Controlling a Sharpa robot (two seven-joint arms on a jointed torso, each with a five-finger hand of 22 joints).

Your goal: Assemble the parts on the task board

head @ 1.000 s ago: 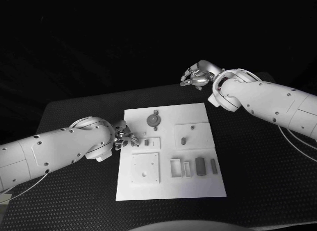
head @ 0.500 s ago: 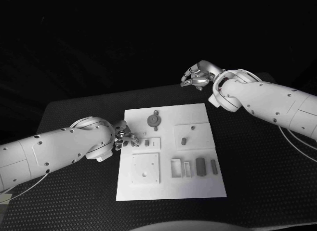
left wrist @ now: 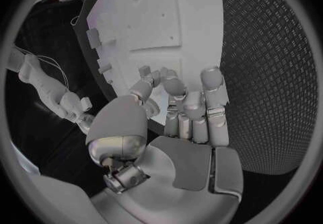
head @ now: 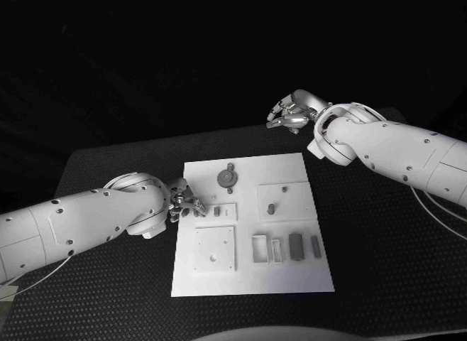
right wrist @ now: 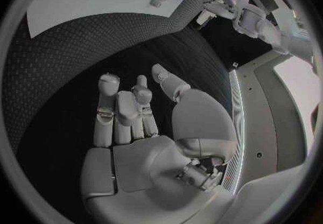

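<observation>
1. Progress: we judge assembly barely begun. The task board (head: 252,222) lies mid-desk (head: 397,249), grey parts (head: 295,245) loose in its recesses.
2. Left robot hand (head: 184,204) rests at the board's left edge, fingers curled, holding nothing; right robot hand (head: 288,114) hangs beyond the board, fingers apart, empty.
3. Writing: we read none.

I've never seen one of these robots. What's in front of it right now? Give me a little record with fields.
Surface: black table
Board: white task board, lying flat mid-table
Parts: small grey pieces on the board, among them a round one near the far edge
Left hand: at the board's left edge, fingers curled, nothing visibly held
Right hand: beyond the board's far right corner, above the table, holding nothing
</observation>
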